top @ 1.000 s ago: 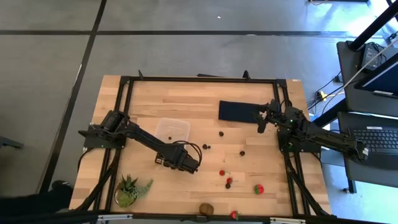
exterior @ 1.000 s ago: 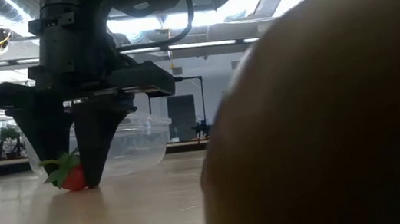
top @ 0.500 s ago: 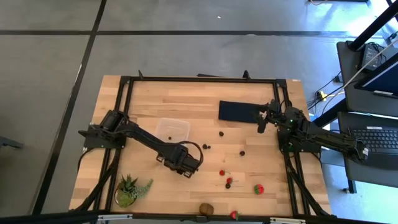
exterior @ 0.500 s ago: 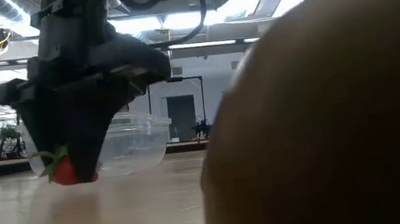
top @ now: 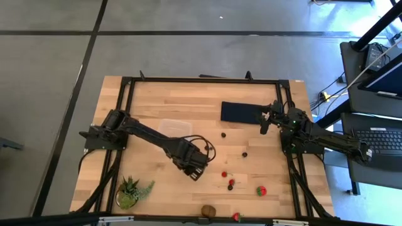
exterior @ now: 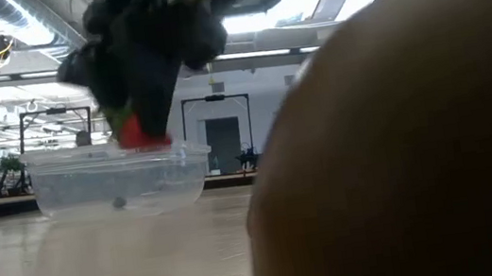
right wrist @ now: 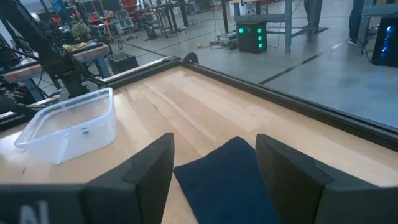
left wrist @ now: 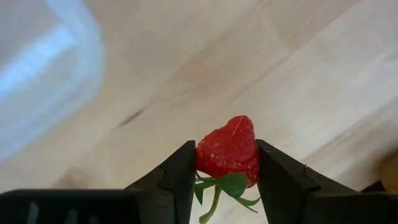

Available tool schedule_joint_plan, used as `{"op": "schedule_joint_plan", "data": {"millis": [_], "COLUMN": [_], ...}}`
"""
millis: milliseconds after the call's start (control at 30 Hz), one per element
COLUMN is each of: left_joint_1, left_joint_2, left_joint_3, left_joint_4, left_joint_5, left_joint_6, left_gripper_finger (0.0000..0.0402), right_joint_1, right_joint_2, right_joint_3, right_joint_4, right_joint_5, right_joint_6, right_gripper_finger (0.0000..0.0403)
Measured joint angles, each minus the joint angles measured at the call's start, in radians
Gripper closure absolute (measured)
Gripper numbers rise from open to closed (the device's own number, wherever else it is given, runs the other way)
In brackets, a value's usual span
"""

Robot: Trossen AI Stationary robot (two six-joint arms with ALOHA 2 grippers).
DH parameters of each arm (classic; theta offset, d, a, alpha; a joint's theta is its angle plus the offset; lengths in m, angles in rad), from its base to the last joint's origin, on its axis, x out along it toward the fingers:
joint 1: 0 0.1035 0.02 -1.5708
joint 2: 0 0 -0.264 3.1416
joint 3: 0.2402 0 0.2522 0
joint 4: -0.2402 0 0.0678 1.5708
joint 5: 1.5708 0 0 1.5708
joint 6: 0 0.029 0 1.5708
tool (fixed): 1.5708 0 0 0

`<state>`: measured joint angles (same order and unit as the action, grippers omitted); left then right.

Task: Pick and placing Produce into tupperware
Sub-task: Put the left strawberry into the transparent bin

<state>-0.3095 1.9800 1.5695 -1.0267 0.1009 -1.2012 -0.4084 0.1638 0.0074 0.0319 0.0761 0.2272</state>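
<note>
Lifted clear of wood, left pincer (left wrist: pixel 227 186) grips seeded red strawberry (left wrist: pixel 229 149).

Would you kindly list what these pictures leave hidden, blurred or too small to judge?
- Low view: a large brown blur close to the lens hides the table's right half.
- Low view: the left gripper is motion-blurred; only the strawberry it holds shows red.
- High view: the left arm covers part of the tupperware.
- High view: the dark berries are too small to identify.
- Right wrist view: a speck inside the tupperware is unidentifiable.
</note>
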Motion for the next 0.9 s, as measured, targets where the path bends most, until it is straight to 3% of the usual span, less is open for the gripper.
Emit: {"op": "schedule_joint_plan", "data": {"millis": [233,400,667,900], "left_joint_1": [0.029,0.077,0.156,0.191], "left_joint_2": [-0.002,-0.003,-0.002,-0.002], "left_joint_3": [0.220,0.282,0.266,0.140], "left_joint_4": [-0.359,-0.506,-0.530,-0.516], "left_joint_5": [-0.184,-0.304,-0.377,-0.377], "left_joint_6": [0.062,0.098,0.188,0.194], "left_gripper_finger": [0.0250,0.0255,0.0251,0.0261], "right_joint_1": [0.000,0.000,0.000,0.000], "right_joint_2": [0.000,0.000,0.000,0.000], "right_joint_3": [0.000,0.000,0.000,0.000], "right_joint_4": [0.000,0.000,0.000,-0.001], "right_joint_5": [0.000,0.000,0.000,-0.001], "right_joint_6": [0.000,0.000,0.000,0.004], "right_gripper_finger": [0.0175,0.0175,0.0175,0.0175]}}
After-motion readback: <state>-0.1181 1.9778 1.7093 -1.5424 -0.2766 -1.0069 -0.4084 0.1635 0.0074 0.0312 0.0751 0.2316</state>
